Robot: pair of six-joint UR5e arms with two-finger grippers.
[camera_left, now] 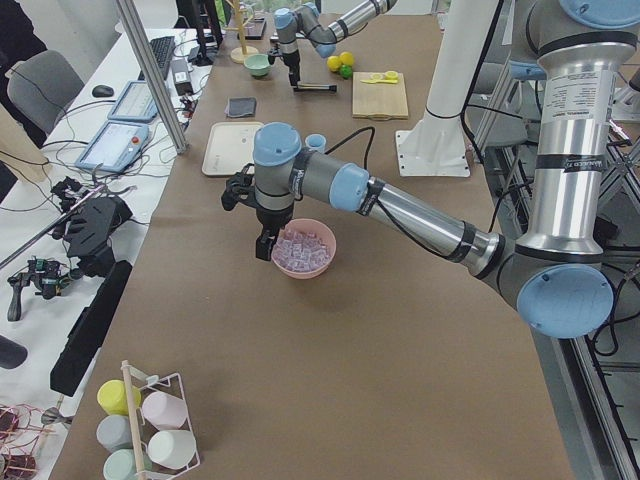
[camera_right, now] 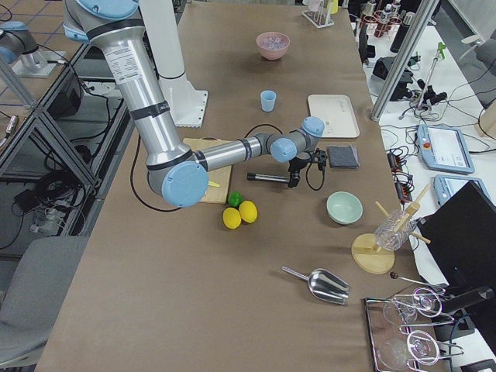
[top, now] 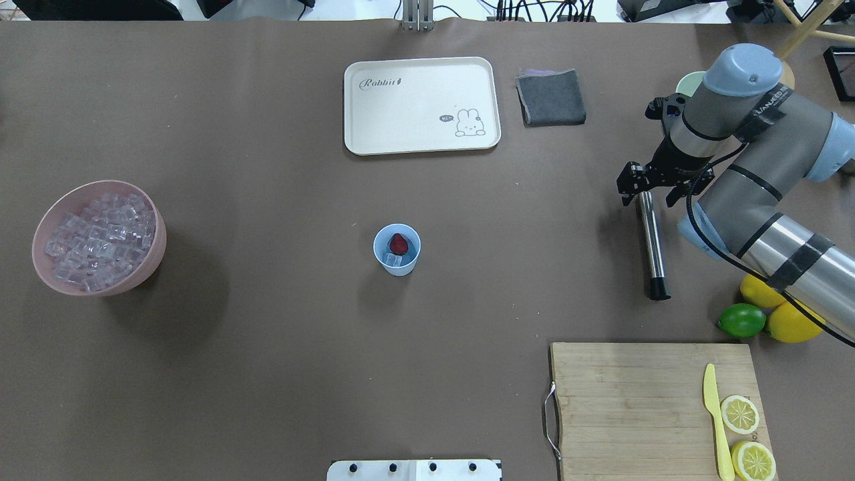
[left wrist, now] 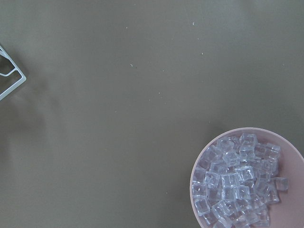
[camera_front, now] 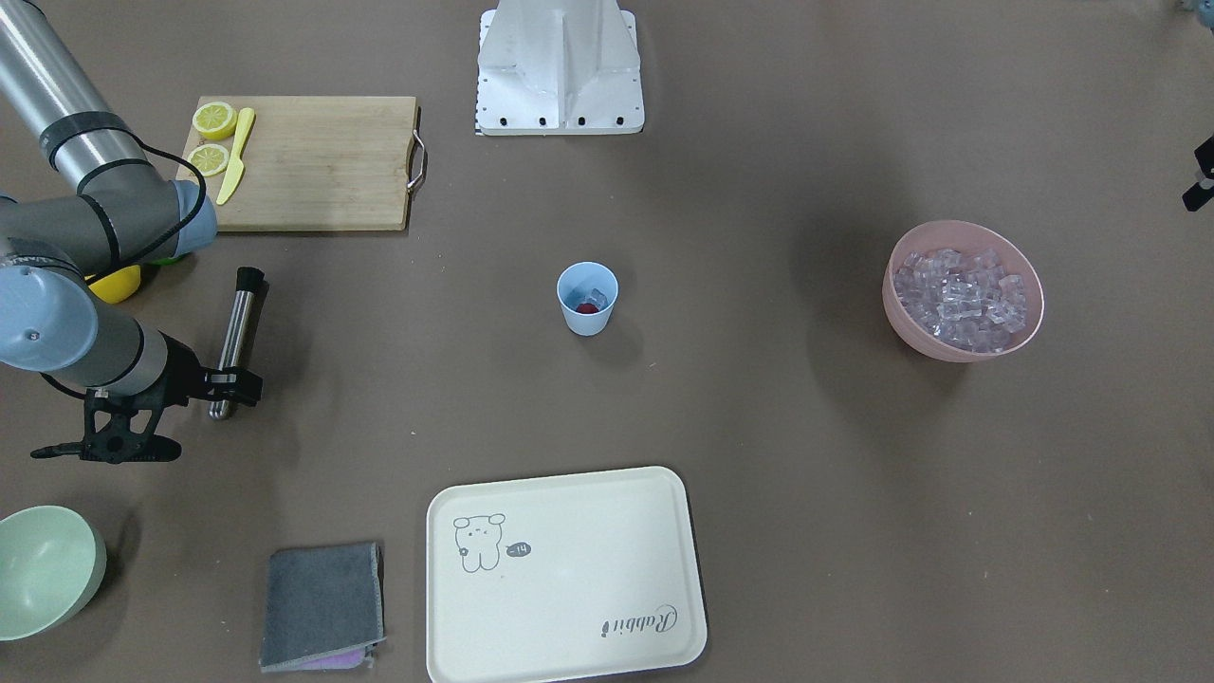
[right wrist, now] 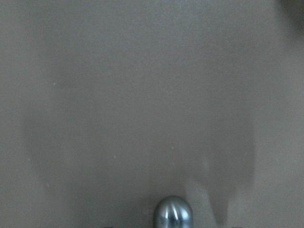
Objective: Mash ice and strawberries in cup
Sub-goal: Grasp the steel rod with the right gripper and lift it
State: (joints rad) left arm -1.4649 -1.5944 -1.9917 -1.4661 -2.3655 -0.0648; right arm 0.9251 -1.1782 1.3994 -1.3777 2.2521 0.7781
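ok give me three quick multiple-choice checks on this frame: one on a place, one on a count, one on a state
1. Where is the strawberry?
A. on the tray
B. on the cutting board
C. in the cup

2. How many lemon halves are on the cutting board?
A. one
B. two
C. four

3. How is the metal masher placed?
A. lying on its side
B. upright in the cup
C. standing on the tray

Answers:
1. C: the strawberry shows red inside the cup at mid-table.
2. B: two lemon halves sit at one corner of the cutting board, beside a yellow knife.
3. A: the metal masher lies lengthwise, with the right gripper at its far end.
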